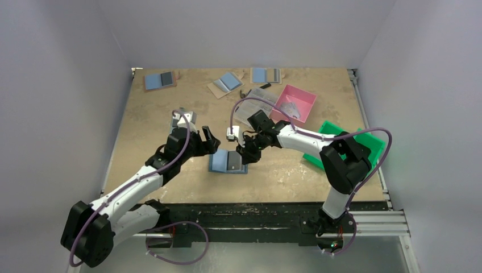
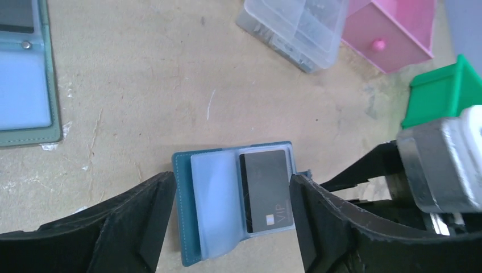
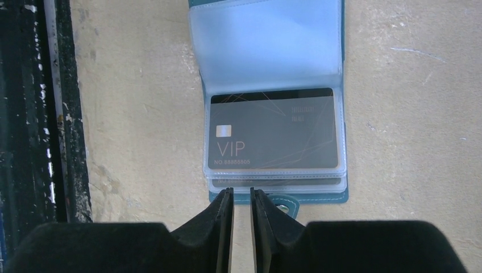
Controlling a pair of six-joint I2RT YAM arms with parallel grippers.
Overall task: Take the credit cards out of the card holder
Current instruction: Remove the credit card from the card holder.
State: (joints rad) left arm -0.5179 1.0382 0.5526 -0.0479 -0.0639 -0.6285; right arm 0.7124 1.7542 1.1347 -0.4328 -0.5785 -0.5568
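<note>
- One card holder [image 1: 228, 162] lies open on the table [image 1: 148, 114], in the lower middle of the top view, between the tips of the two arms.
- Its dark teal edge frames clear plastic sleeves. A loose sleeve [image 3: 267, 40] covers the half toward the top of the right wrist view, looking pale blue.
- One credit card [image 3: 273, 133], dark with "VIP" in light letters, sits inside the top sleeve of the other half. More sleeve edges are stacked under it (what they hold I cannot tell).
- Left jaws: spread wide and gripping nothing, with one of the fingers [image 2: 142, 222] on each side of the holder in the left wrist view. The one at right is just beside the holder's edge.
- Right jaws: nearly together, with only a thin slit between the fingers [image 3: 224, 219]. Their tips are at the holder's lower edge in the right wrist view, next to a small teal tab [image 3: 282, 201]; whether they pinch that edge I cannot tell.
- Other holders [image 1: 160, 80] lie along the top of the top view, well apart from this one.
- A clear plastic box [image 2: 301, 28], a pink bin [image 1: 295, 103] and a green bin [image 1: 341, 145] sit toward the right of the table.
</note>
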